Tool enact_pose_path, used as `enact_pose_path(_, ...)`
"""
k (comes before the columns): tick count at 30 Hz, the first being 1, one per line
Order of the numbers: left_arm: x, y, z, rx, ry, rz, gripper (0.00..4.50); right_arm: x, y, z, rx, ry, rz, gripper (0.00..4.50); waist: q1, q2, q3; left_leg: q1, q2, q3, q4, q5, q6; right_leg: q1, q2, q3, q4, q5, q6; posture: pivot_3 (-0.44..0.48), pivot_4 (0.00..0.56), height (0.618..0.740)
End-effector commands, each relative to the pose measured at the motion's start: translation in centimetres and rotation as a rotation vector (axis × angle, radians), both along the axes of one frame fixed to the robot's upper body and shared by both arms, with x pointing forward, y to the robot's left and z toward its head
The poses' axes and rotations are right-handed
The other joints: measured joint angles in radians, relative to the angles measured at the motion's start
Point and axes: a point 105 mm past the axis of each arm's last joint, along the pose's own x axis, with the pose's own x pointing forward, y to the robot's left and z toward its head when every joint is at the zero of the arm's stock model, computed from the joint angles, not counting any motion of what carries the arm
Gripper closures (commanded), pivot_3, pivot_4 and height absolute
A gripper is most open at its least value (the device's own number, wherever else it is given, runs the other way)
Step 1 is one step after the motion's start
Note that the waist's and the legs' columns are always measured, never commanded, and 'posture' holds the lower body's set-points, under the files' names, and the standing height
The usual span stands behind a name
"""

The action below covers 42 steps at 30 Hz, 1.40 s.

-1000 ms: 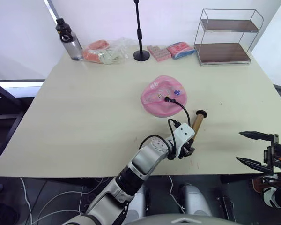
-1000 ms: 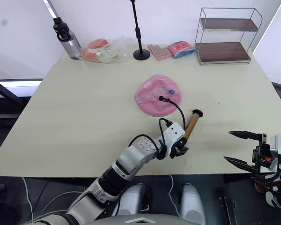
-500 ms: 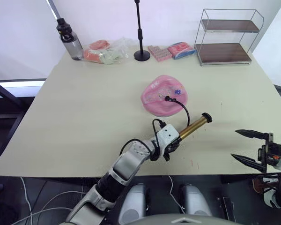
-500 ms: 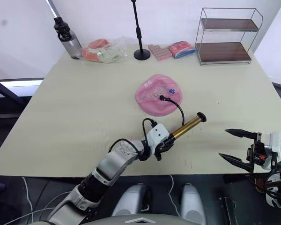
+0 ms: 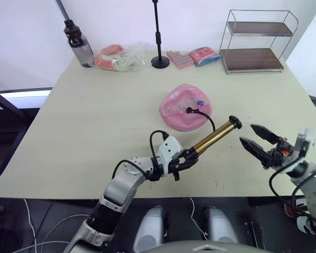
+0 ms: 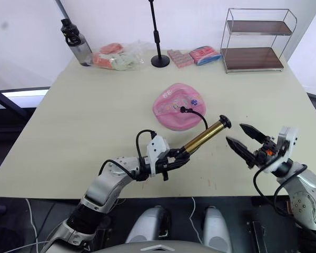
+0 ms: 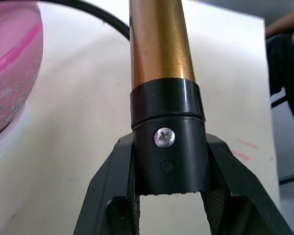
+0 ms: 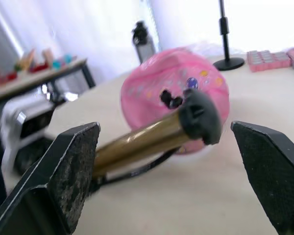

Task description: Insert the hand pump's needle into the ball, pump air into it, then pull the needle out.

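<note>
Pump (image 5: 214, 136): base cap clamped in left claw (image 7: 167, 182), barrel now swung up off worktop (image 5: 95, 121), pointing at right claw (image 5: 254, 141). Right claw: wide, newly raised near handle end. Needle apparently seated in ball (image 5: 184, 107) mid-worktop. Pumping imminent.

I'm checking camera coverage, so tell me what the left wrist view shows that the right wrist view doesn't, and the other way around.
Left wrist view alone: the left gripper shut on the hand pump's black base cap with its silver screw.

Right wrist view alone: the open right gripper facing the pump's black far end, the hose fitting at the ball's valve, a water bottle and a black stand.

Both: the gold barrel, the pink ball, the table.
</note>
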Motion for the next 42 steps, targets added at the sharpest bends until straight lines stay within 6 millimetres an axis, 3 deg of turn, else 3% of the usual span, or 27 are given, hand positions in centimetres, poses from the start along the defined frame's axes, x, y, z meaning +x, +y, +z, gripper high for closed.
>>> enact_pose_path(1,-0.4,-0.5,2.0,-0.108,-0.060,-0.041,3.36,0.5,0.8,2.1,0.194,0.080,-0.034,0.00,0.000,0.000,0.000,0.000,0.000,0.000,0.000,0.000,0.000,0.000,0.000,0.000,0.000,0.000,0.000,0.000,0.150,0.740)
enact_pose_path(11,-0.5,-0.7,1.9,-0.100,-0.068,-0.054,3.36,2.3,2.6,3.8,0.451,0.269,0.042,0.00,-0.002,0.000,0.000,-0.001,0.000,0.000,0.000,0.000,0.000,-0.001,0.001,0.000,0.000,0.000,0.000,0.000,0.150,0.740)
enact_pose_path(31,-0.8,-0.6,0.9,-0.069,-0.052,-0.048,3.36,2.0,3.3,4.0,0.419,0.299,0.099,0.00,-0.003,0.000,0.000,-0.002,0.000,0.000,-0.001,0.000,0.001,-0.001,0.003,0.000,0.000,0.000,0.000,0.000,0.150,0.740)
enact_pose_path(34,-0.8,-0.6,0.8,-0.062,-0.053,-0.050,3.36,2.2,3.1,3.9,0.413,0.296,0.091,0.75,-0.003,0.000,0.000,-0.002,0.000,0.000,-0.001,0.000,0.001,-0.001,0.003,0.000,0.000,0.000,0.000,0.000,0.150,0.740)
enact_pose_path(38,-0.7,-0.6,0.7,-0.061,-0.053,-0.048,3.36,2.3,2.9,3.7,0.404,0.293,0.084,2.49,-0.003,0.000,0.000,-0.002,0.000,0.000,-0.001,0.000,0.001,-0.001,0.003,0.000,0.000,0.000,0.000,0.000,0.150,0.740)
enact_pose_path(42,-0.8,-0.5,0.6,-0.057,-0.050,-0.048,3.36,2.2,2.7,3.5,0.401,0.292,0.080,2.59,-0.003,0.000,0.000,-0.002,0.000,0.000,-0.001,0.000,0.001,-0.002,0.003,0.000,-0.001,0.000,0.000,0.000,0.150,0.740)
